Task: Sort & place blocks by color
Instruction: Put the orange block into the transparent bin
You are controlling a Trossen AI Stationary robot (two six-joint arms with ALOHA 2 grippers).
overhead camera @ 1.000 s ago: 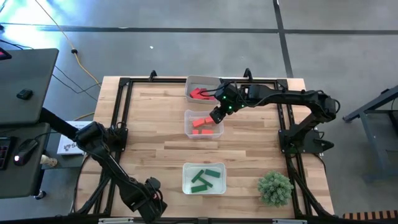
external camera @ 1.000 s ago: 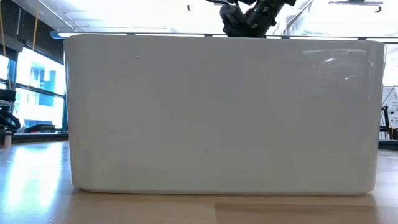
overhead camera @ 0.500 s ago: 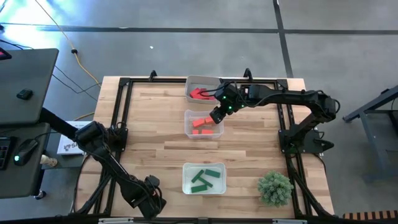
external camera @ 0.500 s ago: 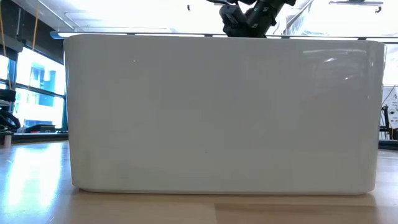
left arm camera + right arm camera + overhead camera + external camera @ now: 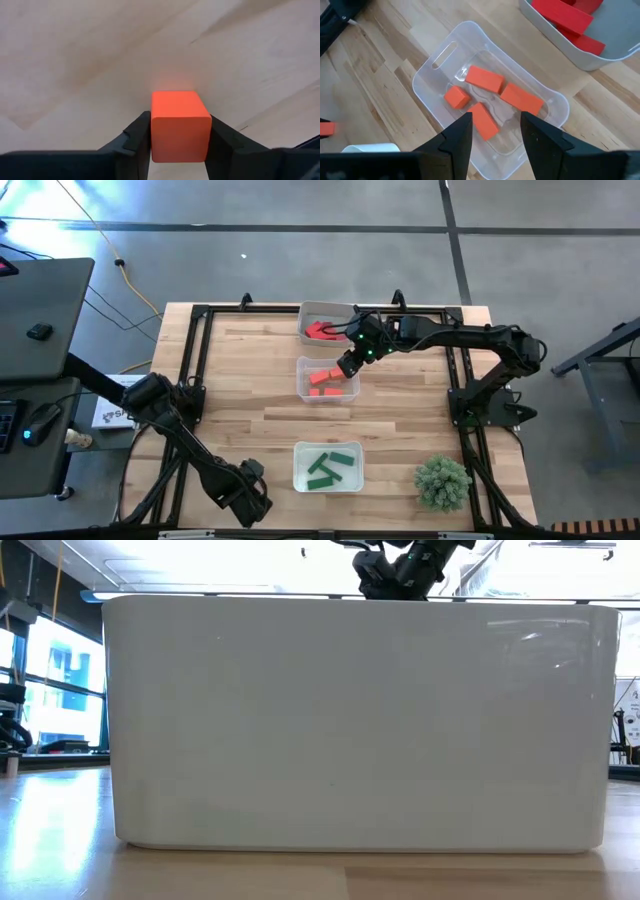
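Note:
My left gripper [image 5: 248,498] stands over the table's near left part, shut on an orange-red block [image 5: 180,117]. My right gripper [image 5: 350,366] hovers open over a clear tray [image 5: 300,372] at mid-table. Several orange-red blocks [image 5: 485,80] lie flat on this tray's floor, and nothing is between the fingers [image 5: 462,132]. Crimson blocks [image 5: 320,330] lie in a grey tray [image 5: 330,308] at the far edge. Green blocks [image 5: 328,467] lie in a white tray [image 5: 297,465] near the front edge. My left gripper pinches the orange-red block by two opposite side faces [image 5: 156,137] between its two fingers. The fingers point down at the table top. Whether the block's underside rests on the wood or hangs just above it, I cannot tell.
A bushy green plant [image 5: 442,480] stands at the near right corner. In the low view a tray's white wall [image 5: 360,720] fills the picture, with only the right arm [image 5: 400,568] showing above it. Bare wood lies between the trays and on the table's left half.
My left gripper has shifted a little toward the far edge and toward the green tray. My right gripper has kept still over the orange tray.

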